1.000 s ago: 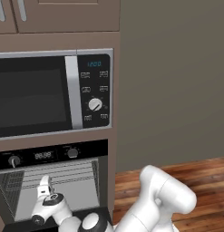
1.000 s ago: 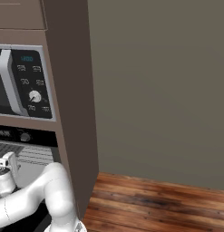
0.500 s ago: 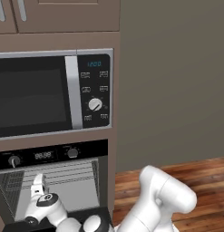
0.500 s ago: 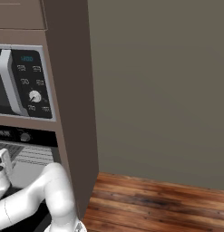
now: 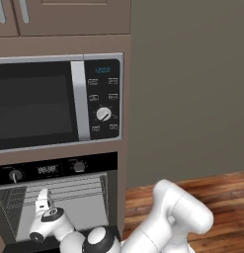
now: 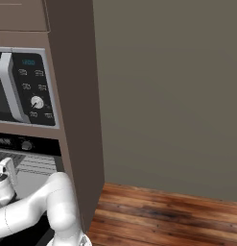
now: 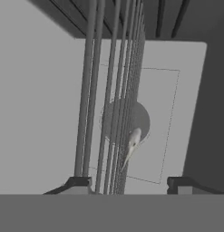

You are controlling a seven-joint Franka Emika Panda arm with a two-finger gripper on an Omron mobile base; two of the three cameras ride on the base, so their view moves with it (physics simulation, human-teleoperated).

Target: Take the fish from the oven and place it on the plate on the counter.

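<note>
The oven point(image 5: 59, 169) sits under the microwave with its grey cavity showing. My arm reaches into it from below. In the hand view, which is rolled sideways, the wire rack point(image 7: 114, 90) runs up the middle as steep grey bars. The fish point(image 7: 133, 144), small, pale and pointed, lies on that rack ahead of the tips, roughly midway between them and apart from both. My gripper point(image 7: 130, 185) is open, with its dark fingertips point(image 7: 79, 183) wide apart and nothing held. The hand point(image 5: 44, 210) shows white at the oven mouth, and again in the right base view point(image 6: 5, 175). The plate and counter are out of view.
A silver-and-black microwave point(image 5: 54, 101) with a blue display sits directly above the oven. A brown cabinet side point(image 6: 77, 120) borders the oven on the right. Beyond it are a grey wall and wooden floor point(image 6: 163, 216). The oven's side walls stand close around the hand.
The hand has shifted slightly left and a little upward inside the oven mouth. The cameras and the rest of the scene have not moved.
</note>
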